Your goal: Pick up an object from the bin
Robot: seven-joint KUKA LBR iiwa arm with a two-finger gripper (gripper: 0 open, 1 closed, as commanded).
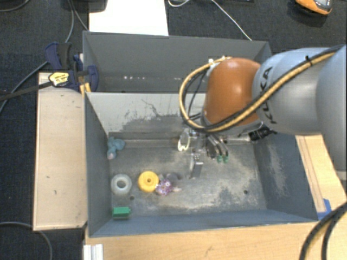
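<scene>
My gripper (196,167) hangs below the orange wrist cover over the middle of the bin floor, with bare floor under it. Nothing shows between its fingers. A small purple and white crumpled thing (164,186) lies to its lower left. Right beside that sits a yellow ring-shaped roll (148,181).
A pale grey tape roll (121,184) lies further left, and a green block (121,212) sits in the near left corner. A blue-grey lump (114,145) rests against the left wall. The arm spans the bin's right side from above.
</scene>
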